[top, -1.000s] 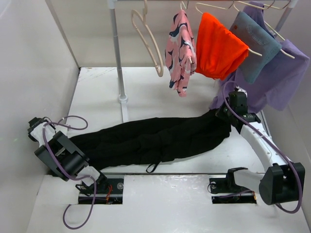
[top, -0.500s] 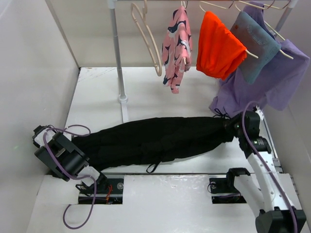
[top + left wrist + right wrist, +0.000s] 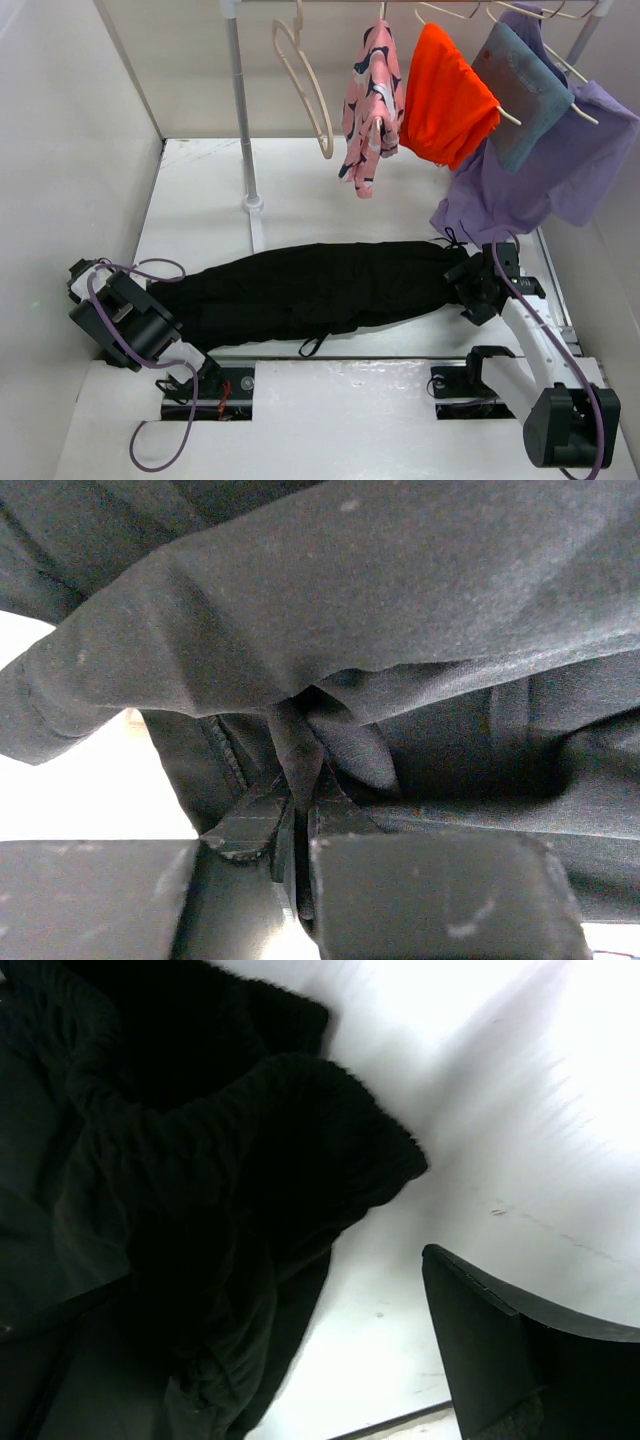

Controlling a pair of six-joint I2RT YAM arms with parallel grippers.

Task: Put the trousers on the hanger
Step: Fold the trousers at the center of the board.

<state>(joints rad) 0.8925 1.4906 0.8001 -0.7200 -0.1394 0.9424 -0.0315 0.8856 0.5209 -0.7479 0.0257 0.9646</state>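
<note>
Left gripper [image 3: 298, 815] clamps a fold of the trousers [image 3: 320, 285] — right gripper [image 3: 467, 290] sits at their opposite end, jaws apart, cloth stretched along the bench [image 3: 330, 190].

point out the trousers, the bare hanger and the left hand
the trousers [image 3: 320, 285], top external view, middle of the cloth
the hanger [image 3: 327, 148], top external view, lower tip
left hand [image 3: 298, 810], left wrist view, between its fingertips pinching cloth

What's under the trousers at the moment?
Only the white table shows around the trousers. At their left end the left end effector is shut on a fold. Anything beneath the cloth is covered, so I cannot tell.
</note>
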